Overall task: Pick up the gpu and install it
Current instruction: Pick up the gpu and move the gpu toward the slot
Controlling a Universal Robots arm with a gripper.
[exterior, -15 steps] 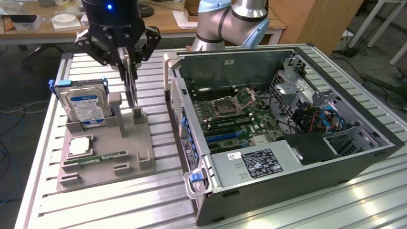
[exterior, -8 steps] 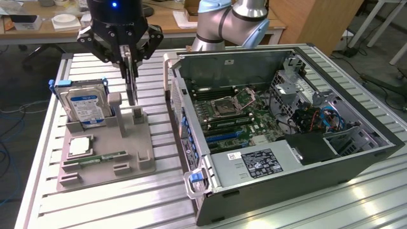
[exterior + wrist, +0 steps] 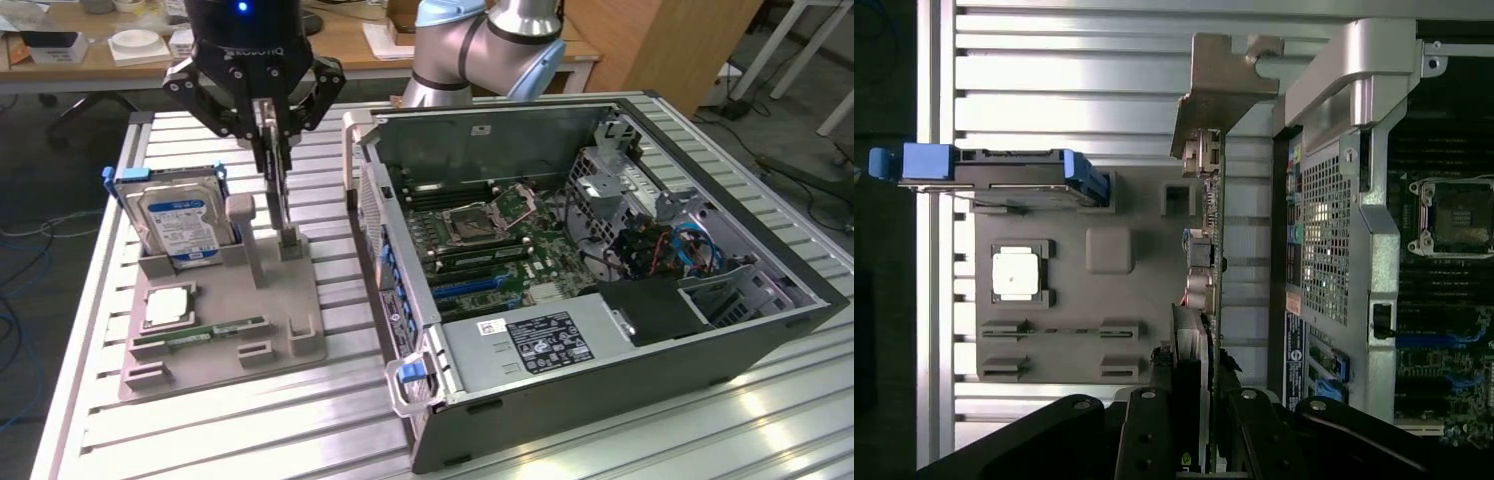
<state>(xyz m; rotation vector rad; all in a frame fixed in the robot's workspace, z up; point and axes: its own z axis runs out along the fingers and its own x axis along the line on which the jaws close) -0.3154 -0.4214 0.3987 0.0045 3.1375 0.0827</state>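
One gpu (image 3: pixel 278 195), one hard drive (image 3: pixel 182 222), one case (image 3: pixel 627 392)

The gripper (image 3: pixel 1202 385) pinches the gpu (image 3: pixel 1212 250) between its two dark fingers (image 3: pixel 1164 375). The card is seen edge-on (a thin strip with small connectors along it) and its silvery bracket (image 3: pixel 1219 75) is at the end far from the gripper. It stands over the grey holder tray (image 3: pixel 1144 300), along the tray side nearest the open computer case (image 3: pixel 1334 240). On the tray lies a square processor chip (image 3: pixel 1016 273), and a blue-railed hard drive (image 3: pixel 1004 175) stands at one tray end. The tray sits on the slatted metal counter (image 3: pixel 1074 90).
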